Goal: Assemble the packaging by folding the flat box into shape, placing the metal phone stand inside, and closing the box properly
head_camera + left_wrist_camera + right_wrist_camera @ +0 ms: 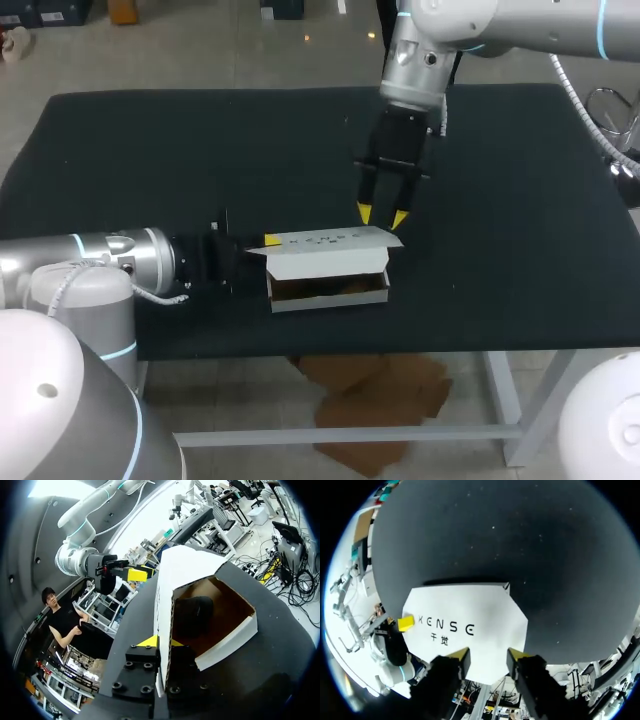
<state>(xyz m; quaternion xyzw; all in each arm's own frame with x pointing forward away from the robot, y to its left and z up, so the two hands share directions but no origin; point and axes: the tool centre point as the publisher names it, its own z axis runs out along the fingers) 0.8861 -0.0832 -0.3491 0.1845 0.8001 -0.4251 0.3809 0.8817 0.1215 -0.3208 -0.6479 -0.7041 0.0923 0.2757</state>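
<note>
So the left gripper (268, 242) was pinching the left end of the box (330, 287), which lay lengthwise left-to-right near the table's (150, 150) front edge, phone stand (192, 614) inside and lid (330, 240) partly open, while the right gripper (383, 215), fingers spread, hung just over the lid's right end, probably best placed to press it shut.

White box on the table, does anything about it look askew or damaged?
The white cardboard box is not shut: its printed lid slants up, leaving the brown inside and a dark object showing. No tear or spill visible.
</note>
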